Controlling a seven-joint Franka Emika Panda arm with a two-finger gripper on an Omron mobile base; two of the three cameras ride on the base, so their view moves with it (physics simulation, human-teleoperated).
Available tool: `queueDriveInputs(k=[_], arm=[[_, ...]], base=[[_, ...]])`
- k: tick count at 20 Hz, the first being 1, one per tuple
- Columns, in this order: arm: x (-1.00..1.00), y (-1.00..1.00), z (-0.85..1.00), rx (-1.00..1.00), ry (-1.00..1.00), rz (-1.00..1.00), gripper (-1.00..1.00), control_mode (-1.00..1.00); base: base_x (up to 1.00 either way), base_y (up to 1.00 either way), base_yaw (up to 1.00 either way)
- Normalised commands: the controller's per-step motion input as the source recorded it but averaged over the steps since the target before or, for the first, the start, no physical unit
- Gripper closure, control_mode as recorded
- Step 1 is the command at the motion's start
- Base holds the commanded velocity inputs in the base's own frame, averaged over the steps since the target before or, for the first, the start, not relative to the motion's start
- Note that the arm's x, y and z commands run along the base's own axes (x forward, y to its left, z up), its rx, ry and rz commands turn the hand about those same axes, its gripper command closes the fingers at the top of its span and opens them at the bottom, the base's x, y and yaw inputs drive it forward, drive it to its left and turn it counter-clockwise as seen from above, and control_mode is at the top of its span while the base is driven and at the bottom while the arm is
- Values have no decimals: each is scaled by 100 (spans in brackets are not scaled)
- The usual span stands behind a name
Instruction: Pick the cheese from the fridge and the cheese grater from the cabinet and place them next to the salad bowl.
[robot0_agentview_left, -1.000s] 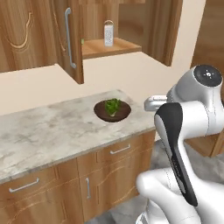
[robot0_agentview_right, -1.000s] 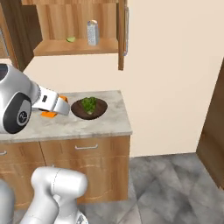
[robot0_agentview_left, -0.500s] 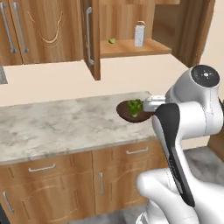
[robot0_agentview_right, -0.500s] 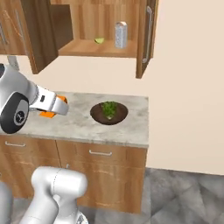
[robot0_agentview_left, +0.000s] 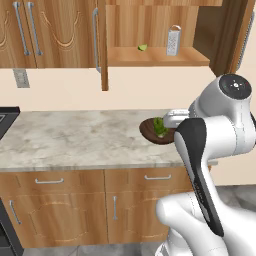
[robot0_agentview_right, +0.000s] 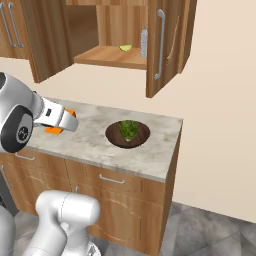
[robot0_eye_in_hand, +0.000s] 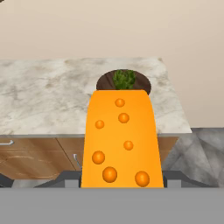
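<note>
My gripper (robot0_agentview_right: 62, 121) is shut on the cheese (robot0_eye_in_hand: 120, 140), an orange wedge with round spots, held above the counter's front edge. Orange shows on both sides of the hand (robot0_agentview_right: 69, 113). In the hand view the salad bowl (robot0_eye_in_hand: 123, 81), dark brown with green leaves, lies straight beyond the cheese on the marble counter (robot0_eye_in_hand: 43, 100). The bowl (robot0_agentview_right: 128, 134) sits to the right of the gripper, near the counter's right end. The silver cheese grater (robot0_agentview_left: 173, 40) stands upright on the shelf of the open wooden cabinet (robot0_agentview_left: 150, 57). From the right it (robot0_agentview_right: 144, 42) is partly behind a door.
A small green item (robot0_agentview_left: 142, 48) lies on the shelf left of the grater. Both open cabinet doors (robot0_agentview_right: 162, 45) jut out above the counter. Drawers and doors (robot0_agentview_left: 115, 200) run below it. A dark appliance edge (robot0_agentview_left: 7, 117) borders the counter at far left.
The whole picture has shifted as the base drove, bringing the bowl and open cabinet more squarely ahead. The cheese stays in the shut gripper.
</note>
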Motion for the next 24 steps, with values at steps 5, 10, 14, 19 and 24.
queueDriveInputs(k=[5, 10, 14, 19, 24], arm=[[0, 0, 0, 0, 0, 0, 100, 100], [0, 0, 0, 0, 0, 0, 100, 100], [0, 0, 0, 0, 0, 0, 100, 100], [0, 0, 0, 0, 0, 0, 100, 100], [0, 0, 0, 0, 0, 0, 100, 100]], base=[[26, 0, 15], [32, -1, 15], [50, 0, 17], [30, -11, 16], [32, -28, 15]])
